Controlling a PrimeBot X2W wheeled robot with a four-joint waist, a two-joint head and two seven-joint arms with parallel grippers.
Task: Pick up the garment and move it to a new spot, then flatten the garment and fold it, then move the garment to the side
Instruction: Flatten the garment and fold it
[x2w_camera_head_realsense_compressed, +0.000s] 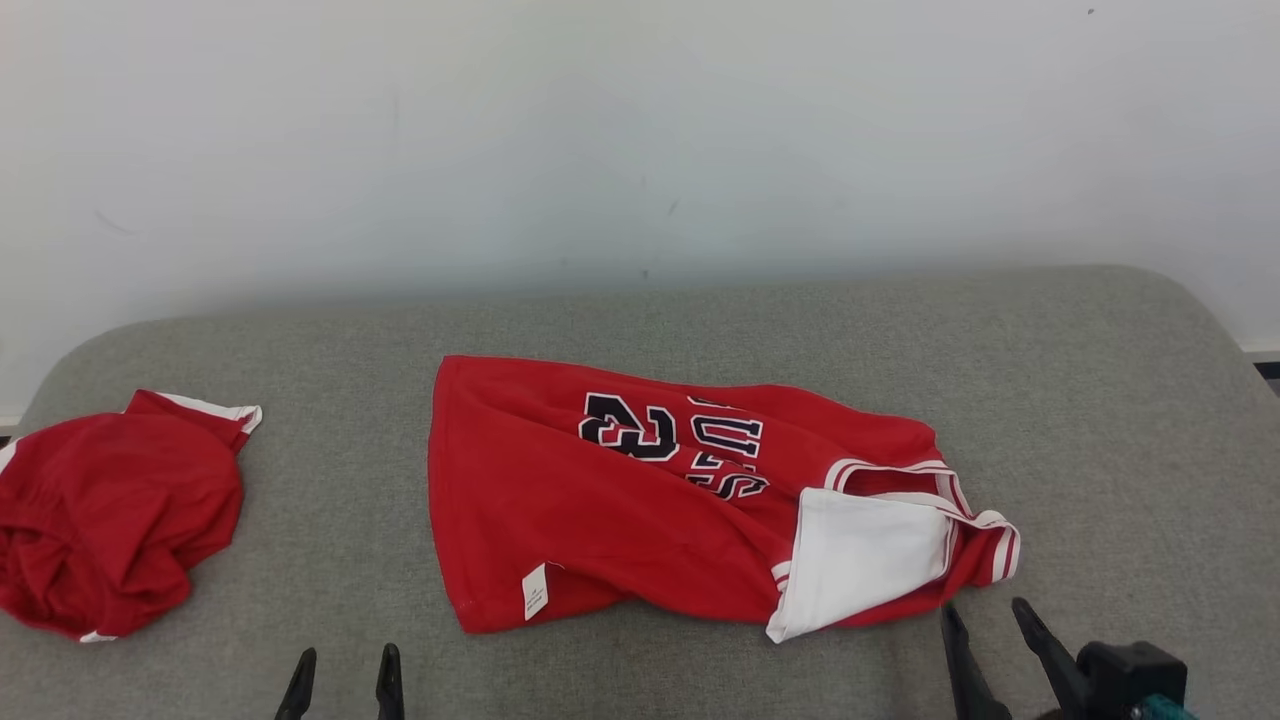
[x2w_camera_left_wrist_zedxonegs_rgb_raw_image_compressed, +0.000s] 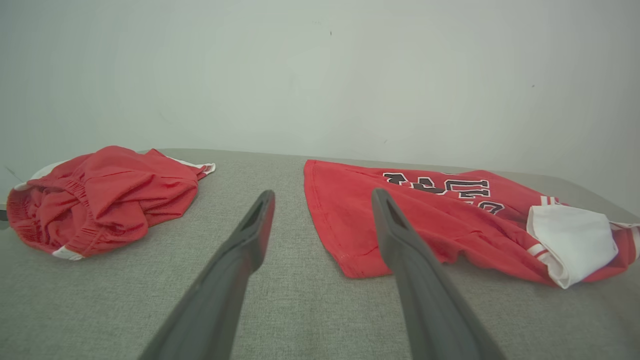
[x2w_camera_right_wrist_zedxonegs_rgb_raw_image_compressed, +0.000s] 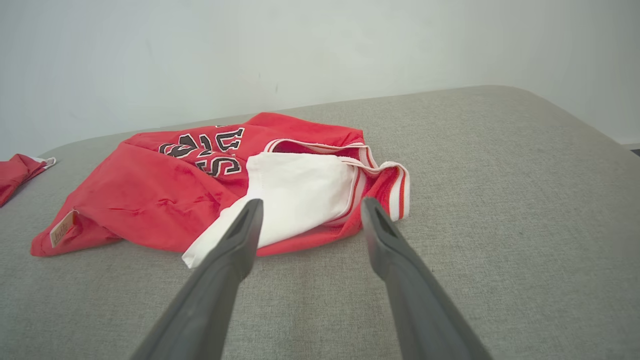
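Grey padded surface (x2w_camera_head_realsense_compressed: 700, 310) carries two red garments in the head view: a jersey (x2w_camera_head_realsense_compressed: 600, 510) and, well left of it, crumpled shorts (x2w_camera_head_realsense_compressed: 110, 520); the left gripper (x2w_camera_head_realsense_compressed: 347, 655) and right gripper (x2w_camera_head_realsense_compressed: 984, 606) gape empty near the jersey. Left wrist view shows the shorts' gathered waistband (x2w_camera_left_wrist_zedxonegs_rgb_raw_image_compressed: 75, 190); right wrist view, the jersey's neck opening (x2w_camera_right_wrist_zedxonegs_rgb_raw_image_compressed: 320, 147).

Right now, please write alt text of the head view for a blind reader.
A red jersey with dark lettering lies rumpled on a grey cushion, white fabric showing at its right end. Another red garment is bunched at left. The left gripper and right gripper sit open below.
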